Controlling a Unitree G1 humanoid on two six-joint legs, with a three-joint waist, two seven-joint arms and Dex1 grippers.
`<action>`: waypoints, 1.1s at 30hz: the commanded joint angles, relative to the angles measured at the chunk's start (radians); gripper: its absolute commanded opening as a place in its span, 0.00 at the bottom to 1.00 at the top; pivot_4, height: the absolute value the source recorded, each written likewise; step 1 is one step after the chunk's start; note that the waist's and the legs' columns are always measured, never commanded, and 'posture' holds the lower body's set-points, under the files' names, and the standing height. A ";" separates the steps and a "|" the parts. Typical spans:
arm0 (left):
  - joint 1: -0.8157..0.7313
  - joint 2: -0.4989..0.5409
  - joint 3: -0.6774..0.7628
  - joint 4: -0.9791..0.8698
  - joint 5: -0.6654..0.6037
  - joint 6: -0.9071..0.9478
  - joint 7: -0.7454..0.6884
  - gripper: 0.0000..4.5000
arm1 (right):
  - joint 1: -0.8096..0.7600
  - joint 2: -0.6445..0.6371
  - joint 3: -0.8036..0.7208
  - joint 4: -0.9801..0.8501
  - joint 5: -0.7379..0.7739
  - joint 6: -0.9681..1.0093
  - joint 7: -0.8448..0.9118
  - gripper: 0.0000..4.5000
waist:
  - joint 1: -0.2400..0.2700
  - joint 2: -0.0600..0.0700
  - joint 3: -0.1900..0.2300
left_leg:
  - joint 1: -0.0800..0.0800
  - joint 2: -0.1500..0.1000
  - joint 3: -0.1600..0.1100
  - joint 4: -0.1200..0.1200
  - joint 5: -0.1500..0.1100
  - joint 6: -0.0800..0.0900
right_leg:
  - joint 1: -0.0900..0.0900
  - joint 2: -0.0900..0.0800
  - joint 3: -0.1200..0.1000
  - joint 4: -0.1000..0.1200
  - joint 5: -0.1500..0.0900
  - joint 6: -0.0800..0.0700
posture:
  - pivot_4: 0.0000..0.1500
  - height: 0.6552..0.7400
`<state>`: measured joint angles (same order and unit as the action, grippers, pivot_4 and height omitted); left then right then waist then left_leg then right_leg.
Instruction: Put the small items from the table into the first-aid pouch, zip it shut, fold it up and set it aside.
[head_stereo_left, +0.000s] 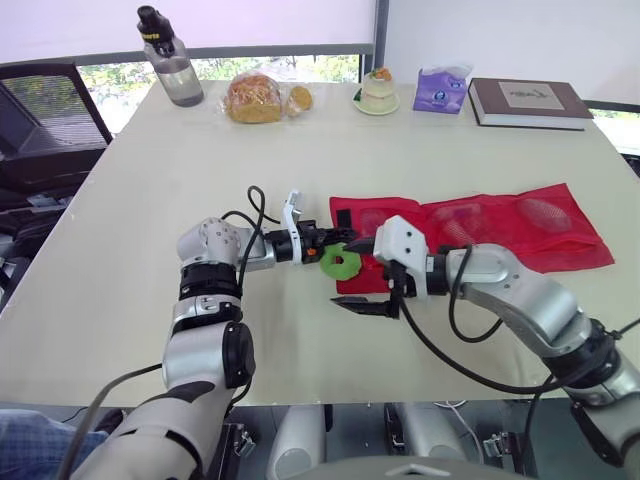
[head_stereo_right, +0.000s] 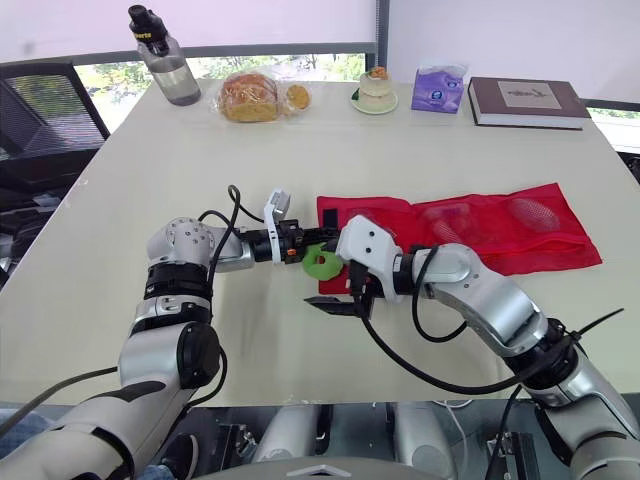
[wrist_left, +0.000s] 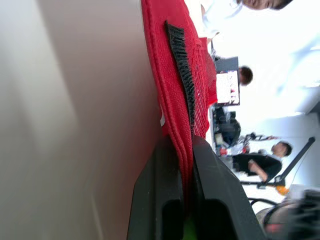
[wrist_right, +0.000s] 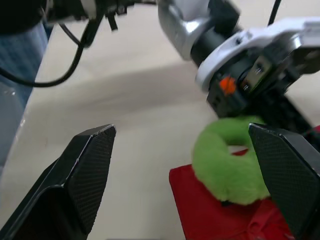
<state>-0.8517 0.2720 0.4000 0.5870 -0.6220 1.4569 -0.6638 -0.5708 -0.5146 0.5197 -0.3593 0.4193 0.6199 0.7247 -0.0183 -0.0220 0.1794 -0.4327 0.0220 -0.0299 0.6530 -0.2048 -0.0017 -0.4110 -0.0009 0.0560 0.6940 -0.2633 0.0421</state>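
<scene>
While left gripper (head_stereo_left: 327, 243) pinches pouch (head_stereo_left: 500, 225) rim | right gripper (wrist_right: 182, 135) spread wide at pouch mouth | advice: centre on green ring (head_stereo_left: 341, 262), close squarely.

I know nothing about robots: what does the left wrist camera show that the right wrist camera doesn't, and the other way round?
Left wrist view: the left gripper pinching the edge of the red pouch, a black strip sewn on that pouch, and people in the room beyond.
Right wrist view: the right gripper with its fingers wide apart, a fluffy green ring at the pouch's corner, and the left gripper seen from outside, close by the ring.
Both: the red pouch and the pale table.
</scene>
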 joint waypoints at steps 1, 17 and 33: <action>0.004 -0.009 0.027 -0.047 -0.040 0.012 0.019 0.03 | -0.032 0.033 0.030 0.059 -0.077 -0.004 0.011 1.00 | 0.000 0.000 0.000 | 0.000 0.000 -0.001 0.000 0.000 0.000 | 0.000 0.000 0.000 0.000 0.000 0.000 | 1.00 1.00; 0.005 -0.015 0.028 -0.038 -0.071 0.016 0.035 0.00 | -0.062 0.061 0.086 0.248 -0.304 0.090 0.009 0.60 | 0.000 0.000 0.000 | 0.001 -0.001 -0.004 0.000 0.001 -0.002 | 0.000 -0.001 -0.001 0.000 0.000 0.000 | 1.00 1.00; 0.028 0.035 0.002 -0.001 -0.040 -0.065 0.010 0.00 | 0.137 0.181 -0.263 0.048 -0.059 0.206 0.000 0.01 | 0.002 0.000 0.000 | 0.001 0.000 -0.004 -0.001 0.001 -0.003 | 0.001 -0.001 -0.002 0.000 0.000 0.000 | 1.00 1.00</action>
<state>-0.8301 0.2768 0.3923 0.5818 -0.6626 1.4273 -0.6431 -0.4540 -0.3374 0.3414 -0.2458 0.2737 0.7847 0.7327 -0.0165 -0.0224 0.1791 -0.4319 0.0222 -0.0345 0.6518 -0.2034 -0.0044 -0.4094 -0.0017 0.0528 0.6943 -0.2632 0.0419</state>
